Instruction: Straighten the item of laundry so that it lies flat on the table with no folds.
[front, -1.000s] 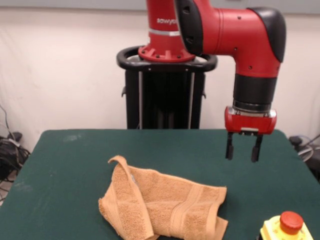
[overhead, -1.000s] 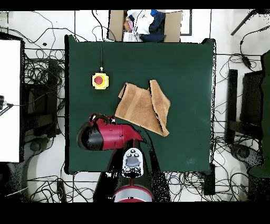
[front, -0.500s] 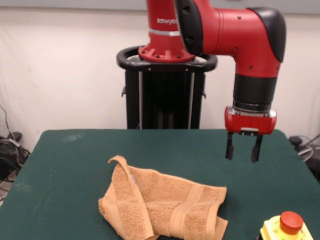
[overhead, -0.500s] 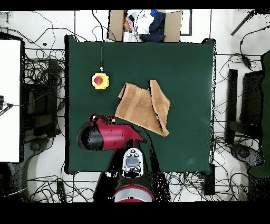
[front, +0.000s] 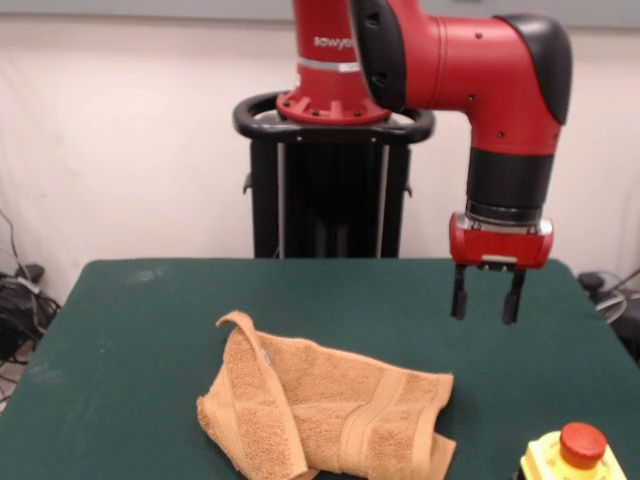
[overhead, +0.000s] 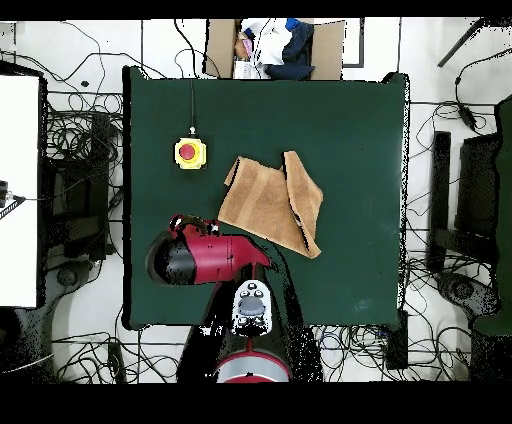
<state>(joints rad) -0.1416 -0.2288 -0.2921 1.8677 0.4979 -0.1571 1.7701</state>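
Pincer (front: 486, 298) hangs released in the right half of my front view, its two dark fingers (front: 459, 297) pointing straight down with a clear gap between them and nothing held. I see it well above the green counter (front: 150, 330), off to the upper right of the towel and apart from it. Above it sits the red wrist block, then the black and red arm (front: 470, 70) bending back toward the top centre of the frame.

In my overhead view the arm (overhead: 205, 257) lies over the lower left part of the counter (overhead: 350, 130) and covers the pincer, so I cannot make out the fingers there.

Lower centre in the front view, the orange-tan towel (front: 330, 415) rests on the counter, rumpled: its left portion is folded over the rest, with one corner curling up at the upper left, and the woven band runs across its right part. Overhead, the towel (overhead: 272, 202) sits near the counter's middle, its right strip doubled over.

A yellow box with a red button (front: 575, 455) stands in the lower right corner of the front view, near the towel but not touching it.
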